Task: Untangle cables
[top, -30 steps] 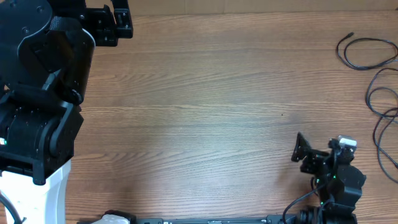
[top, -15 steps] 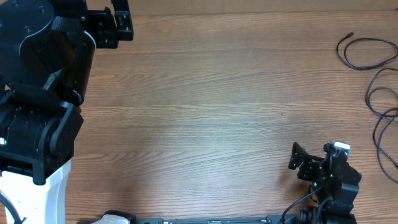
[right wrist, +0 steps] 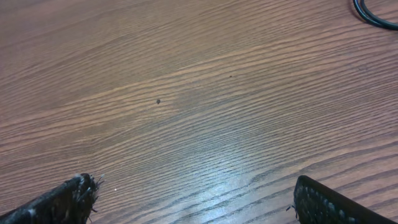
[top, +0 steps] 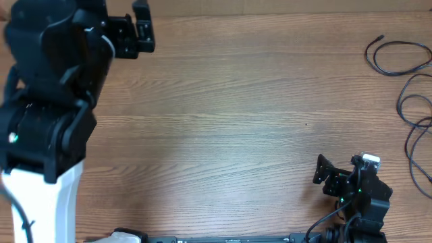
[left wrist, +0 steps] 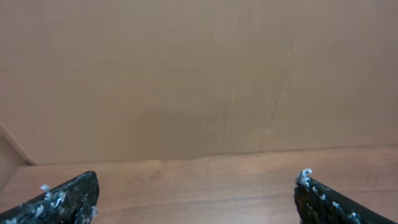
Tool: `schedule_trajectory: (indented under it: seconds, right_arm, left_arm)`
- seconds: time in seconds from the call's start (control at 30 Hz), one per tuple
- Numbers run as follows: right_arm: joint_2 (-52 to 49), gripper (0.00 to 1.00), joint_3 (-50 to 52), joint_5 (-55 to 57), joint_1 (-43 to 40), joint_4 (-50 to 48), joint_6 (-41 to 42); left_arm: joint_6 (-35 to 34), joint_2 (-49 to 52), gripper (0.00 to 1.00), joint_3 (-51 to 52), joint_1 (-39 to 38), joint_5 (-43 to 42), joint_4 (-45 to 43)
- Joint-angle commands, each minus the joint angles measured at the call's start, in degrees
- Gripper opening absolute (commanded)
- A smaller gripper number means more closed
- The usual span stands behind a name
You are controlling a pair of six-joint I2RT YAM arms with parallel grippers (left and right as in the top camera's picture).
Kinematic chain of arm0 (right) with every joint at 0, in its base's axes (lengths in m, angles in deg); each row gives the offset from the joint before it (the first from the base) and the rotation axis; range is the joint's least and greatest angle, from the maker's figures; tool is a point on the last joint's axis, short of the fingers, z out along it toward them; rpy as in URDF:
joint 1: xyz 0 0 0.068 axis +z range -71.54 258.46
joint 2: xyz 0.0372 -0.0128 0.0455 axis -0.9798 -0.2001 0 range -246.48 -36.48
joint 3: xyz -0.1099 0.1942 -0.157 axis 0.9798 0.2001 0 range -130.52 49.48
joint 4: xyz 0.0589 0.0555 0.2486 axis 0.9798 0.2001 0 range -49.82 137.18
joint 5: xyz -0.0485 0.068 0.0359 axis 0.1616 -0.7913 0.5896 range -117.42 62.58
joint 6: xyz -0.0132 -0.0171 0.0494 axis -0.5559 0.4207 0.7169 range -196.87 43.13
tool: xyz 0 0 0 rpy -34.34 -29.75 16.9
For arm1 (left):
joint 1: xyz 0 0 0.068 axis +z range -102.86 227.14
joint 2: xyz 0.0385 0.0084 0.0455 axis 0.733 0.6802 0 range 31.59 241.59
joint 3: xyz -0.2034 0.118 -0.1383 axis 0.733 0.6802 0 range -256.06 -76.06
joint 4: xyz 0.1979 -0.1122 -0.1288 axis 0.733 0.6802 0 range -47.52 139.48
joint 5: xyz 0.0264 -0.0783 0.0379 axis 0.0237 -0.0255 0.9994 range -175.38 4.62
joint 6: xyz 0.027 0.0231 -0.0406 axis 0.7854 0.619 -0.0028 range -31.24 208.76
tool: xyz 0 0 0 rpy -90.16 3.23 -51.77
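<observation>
Cables [top: 369, 54] sit loose along the table's [top: 223, 121] right edge, mostly on the far side. Right gripper [top: 318, 170] is near-right, jaws spread, empty; cables lie farther and right of it, apart. Left gripper [top: 144, 27] is far-left, jaws spread, empty, well apart from cables.

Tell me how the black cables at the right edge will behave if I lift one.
Probably floppy: the cables lie in loose curved loops on the table, so a lifted one should sag and trail. Likely light, being very thin. Strands seem to cross near the right edge, so one may tug its neighbours.
</observation>
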Motion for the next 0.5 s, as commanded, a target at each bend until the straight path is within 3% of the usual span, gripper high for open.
schedule_trajectory:
  seconds: [0.0, 0.1, 0.23, 0.3, 0.47]
  right_arm:
    - [0.5, 1.0, 0.0, 0.3, -0.2, -0.2, -0.2]
    - [0.5, 1.0, 0.0, 0.3, -0.2, -0.2, -0.2]
    - [0.5, 1.0, 0.0, 0.3, -0.2, -0.2, -0.2]
    - [0.5, 1.0, 0.0, 0.3, -0.2, -0.2, -0.2]
    - [0.5, 1.0, 0.0, 0.3, -0.2, -0.2, -0.2]
  left_arm:
    - [-1.0, 4.3, 1.0, 0.3, -0.4, 0.0, 1.4]
    - [1.3, 3.7, 1.0, 4.0, -0.5, -0.5, -1.2]
    - [1.2, -0.9, 1.0, 16.3, -0.4, -1.2, -9.0]
    - [-0.6, -6.7, 1.0, 30.2, -0.4, -1.2, -17.6]
    - [-2.2, -17.5, 1.0, 53.4, -0.4, -1.2, -32.5]
